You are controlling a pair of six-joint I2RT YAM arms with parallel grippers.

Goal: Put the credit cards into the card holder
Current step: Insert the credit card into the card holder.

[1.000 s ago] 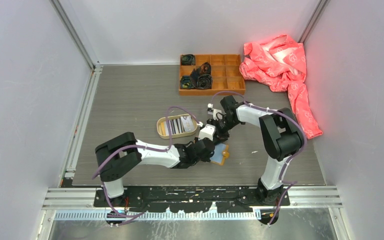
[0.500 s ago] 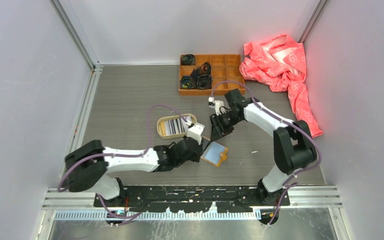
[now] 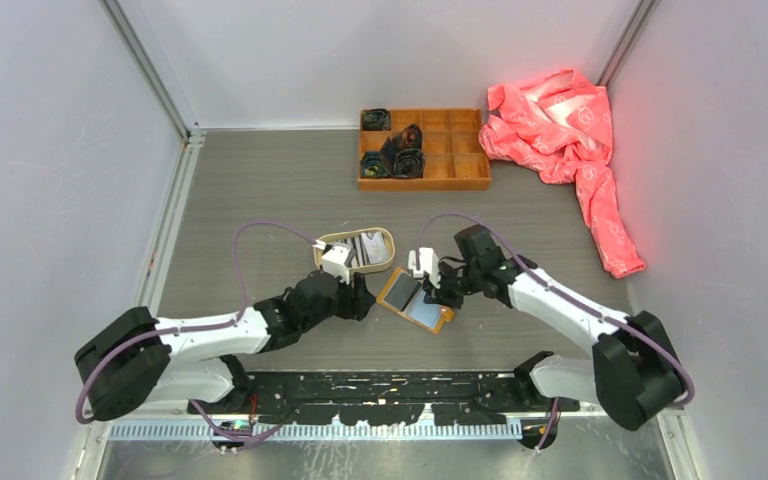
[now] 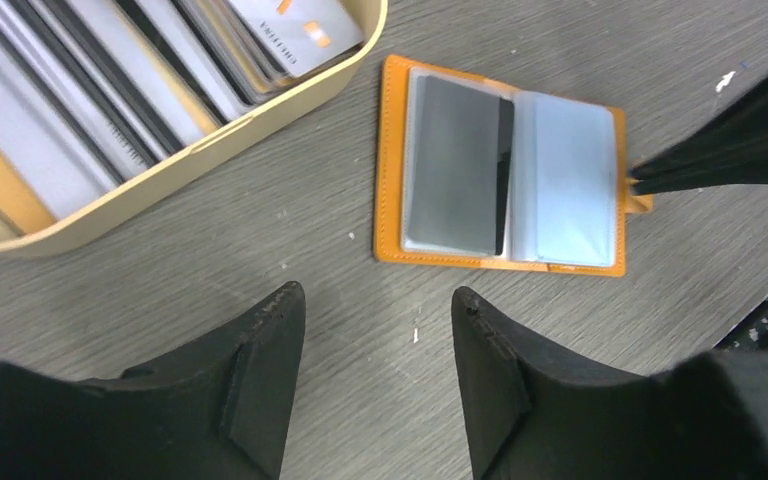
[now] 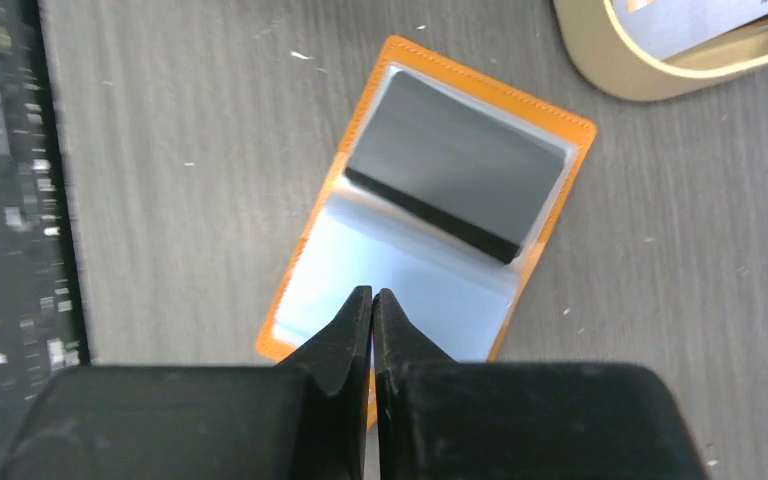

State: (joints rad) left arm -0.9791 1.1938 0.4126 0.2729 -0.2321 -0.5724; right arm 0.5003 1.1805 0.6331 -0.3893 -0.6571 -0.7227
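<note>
Right claw [image 5: 372, 298] pressed together, left claw [image 4: 378, 293] spread; card holder [image 4: 580, 170] holds one card [image 4: 455, 165], tray [image 4: 110, 200] several.

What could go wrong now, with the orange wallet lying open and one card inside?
The dark card seems to poke past its sleeve toward the fold; a nudge to the wallet might slide it out.
The right gripper is shut at the wallet's edge; whether it pinches it is unclear, and pulling away could drag or flip the wallet.
The cards in the tray overlap tightly, so the open, empty left gripper may catch two.
</note>
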